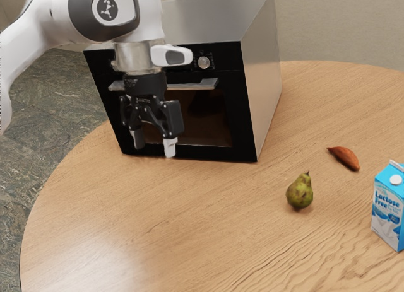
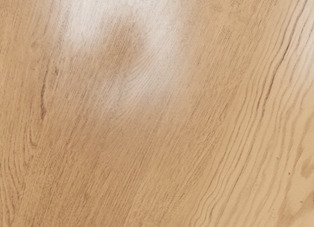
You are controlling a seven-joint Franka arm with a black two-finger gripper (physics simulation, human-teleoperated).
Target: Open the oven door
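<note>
The gripper (image 1: 153, 149) points down in front of the oven (image 1: 260, 84) in the exterior view, its two fingers apart with nothing between them. The oven door (image 1: 211, 122), dark and glazed, stands closed and upright. Its silver handle (image 1: 201, 84) runs across the door's top; the gripper and wrist hide part of it. The fingertips are lower than the handle, in front of the door's lower part. Whether the gripper touches the door cannot be told.
The round wooden table (image 1: 158, 229) carries a green pear (image 1: 300, 192), a reddish-brown pod-shaped item (image 1: 344, 157) and a blue milk carton (image 1: 388, 207) toward the exterior view's right. Bare wood of the tabletop (image 2: 157, 138) lies under the hand in the wrist view.
</note>
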